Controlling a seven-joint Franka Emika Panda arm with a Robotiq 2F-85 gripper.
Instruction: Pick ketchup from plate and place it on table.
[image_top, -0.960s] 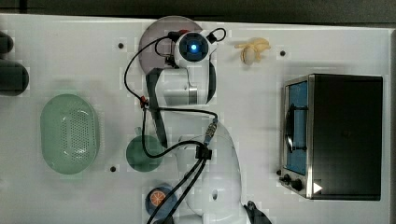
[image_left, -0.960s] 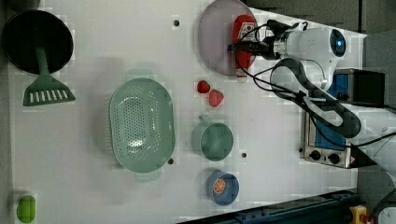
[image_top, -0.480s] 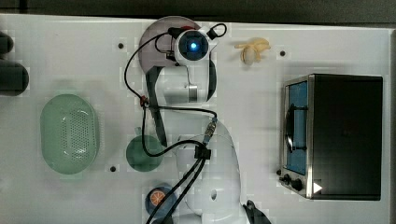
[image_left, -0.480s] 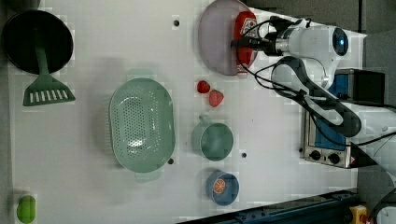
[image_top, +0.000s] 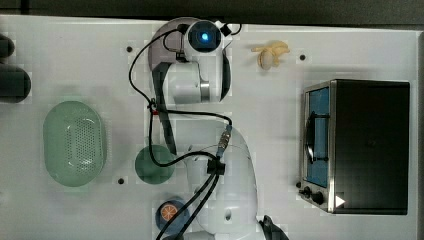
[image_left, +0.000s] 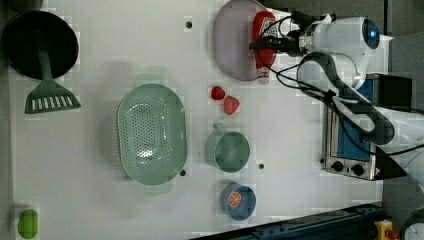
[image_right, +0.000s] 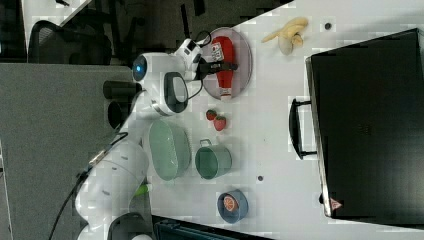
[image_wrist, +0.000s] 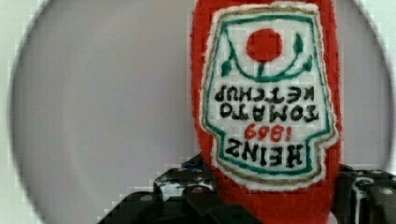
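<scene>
So my claw (image_left: 265, 44) straddles the ketchup (image_left: 262, 46), grip closed; it is just over the plate (image_left: 231, 42), the rest of the lift and table (image_left: 125, 55) placement remain.

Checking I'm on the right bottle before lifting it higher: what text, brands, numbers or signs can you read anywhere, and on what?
"HEINZ": label of the ketchup, which is held just over the plate between the fingers of the gripper.
"1869": same label, in red.
"TOMATO KETCHUP": same label.
Small triangular sign on the toaster oven by its knobs: too small to read.
Knob markings on the oven: too small to read.
</scene>
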